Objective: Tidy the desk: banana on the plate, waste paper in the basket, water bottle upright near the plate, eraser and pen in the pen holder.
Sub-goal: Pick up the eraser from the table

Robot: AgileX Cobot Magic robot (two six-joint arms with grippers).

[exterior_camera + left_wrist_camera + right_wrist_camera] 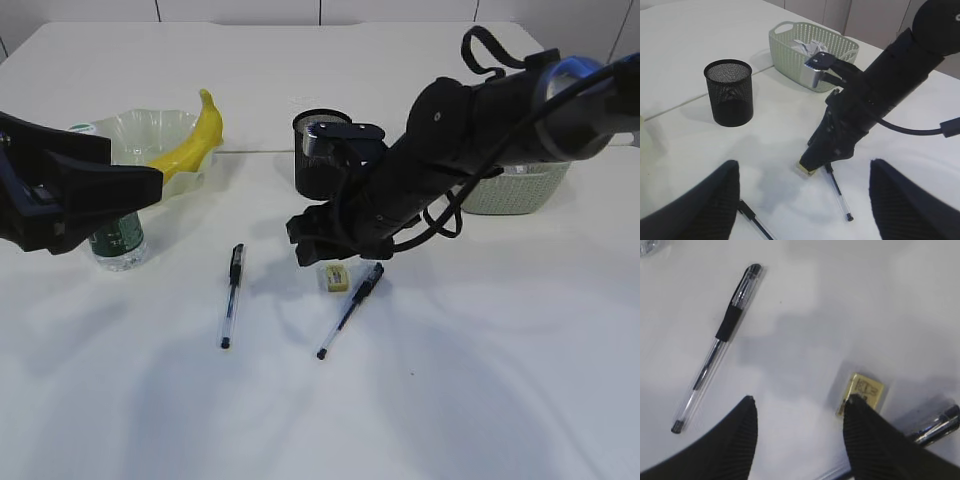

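Observation:
The yellow eraser lies on the white table between two pens. My right gripper hovers open just over it. One fingertip covers the eraser's near edge, and only bare table lies between the fingers. My left gripper stands open and empty at the far left, in front of the upright water bottle. The banana rests on the plate. Crumpled paper sits in the basket. The black mesh pen holder stands behind the right gripper.
The right arm reaches across from the right over the basket. In the left wrist view the pen holder stands left of the arm, with one pen near the eraser.

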